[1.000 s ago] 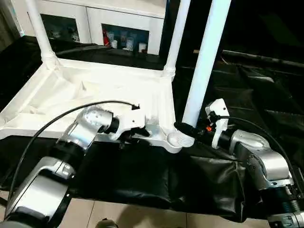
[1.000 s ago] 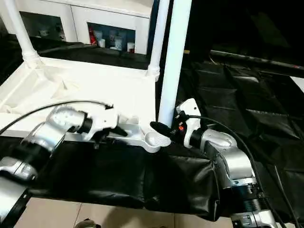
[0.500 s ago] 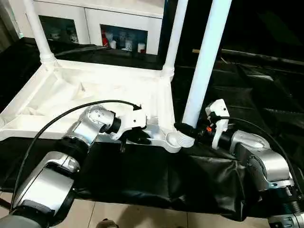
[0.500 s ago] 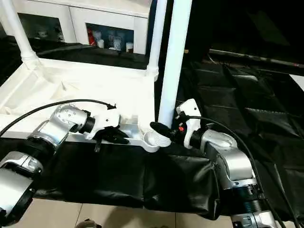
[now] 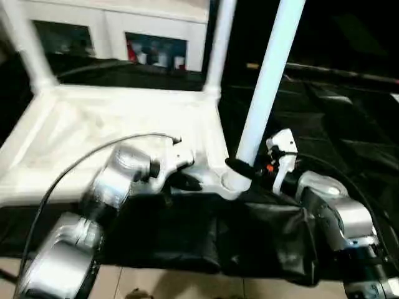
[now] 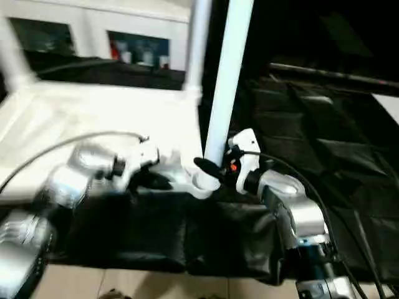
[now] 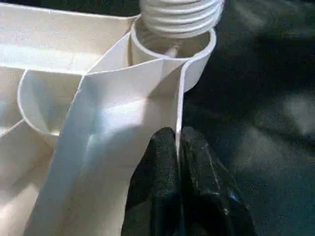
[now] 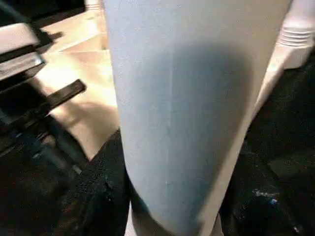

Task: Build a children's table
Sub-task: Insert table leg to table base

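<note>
The children's table's white tabletop [image 5: 93, 124] lies ribbed side up on the black-draped work table. Two white legs [image 5: 218, 43] [image 5: 25, 50] stand in its far corner sockets. My right gripper [image 5: 240, 166] is closed around the foot of a third leg [image 5: 265, 81], held nearly upright, and the leg [image 8: 187, 123] is flanked by that gripper's dark fingers [image 8: 106, 196]. Its threaded end [image 7: 179, 12] sits at the mouth of the near right socket [image 7: 172, 46]. My left gripper [image 7: 178, 138] pinches the tabletop's thin near rim [image 7: 179, 98] just beside that socket, also seen at the gripper [image 5: 184, 182].
A white cabinet [image 5: 156, 47] with glass-fronted shelves stands behind the work table. Black cloth [image 5: 336, 124] covers the surface to the right and hangs over the front edge. Light floor [image 5: 187, 286] shows below. A black cable [image 5: 81, 162] arcs over my left forearm.
My left gripper has moved onto the tabletop's near rim and shut on it. The right gripper still holds the leg at the socket. The head camera has shifted slightly.
</note>
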